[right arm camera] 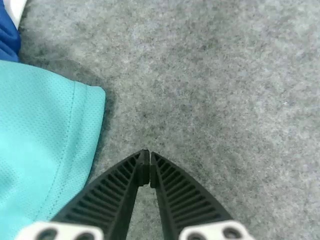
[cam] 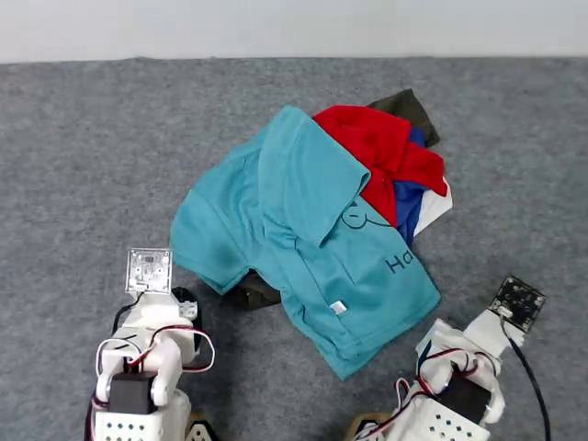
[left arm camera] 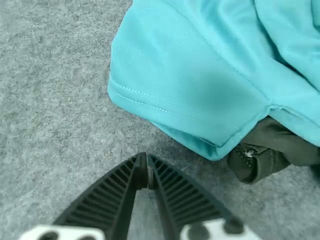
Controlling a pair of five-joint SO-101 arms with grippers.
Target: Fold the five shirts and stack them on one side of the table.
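Five shirts lie heaped in the middle of the grey felt table [cam: 92,138], none yet folded and none stacked at a side, so the task looks to be at its very start. The teal polo shirt [cam: 312,230] spreads over the top of the pile, its upper part flopped back over its own chest, and it covers most of what lies beneath. A red shirt [cam: 377,147] is bunched against its far right edge. Below the red one, a blue shirt [cam: 407,207] and a white shirt [cam: 436,209] show as slivers. A dark olive shirt [cam: 409,110] pokes out at the far side. A scrap of the same olive shows under the teal's near hem, and whether it is one garment cannot be told. As the top layer, the teal polo seems the natural one to pull free first.

Both arms sit at the near edge of the table, short of the cloth. The left gripper [left arm camera: 147,172] has its jaws pressed together, holds nothing, and is over bare felt just beside the teal sleeve hem. The right gripper [right arm camera: 146,167] is likewise closed tip to tip and empty, over felt near the teal shirt's bottom corner and touching no fabric.
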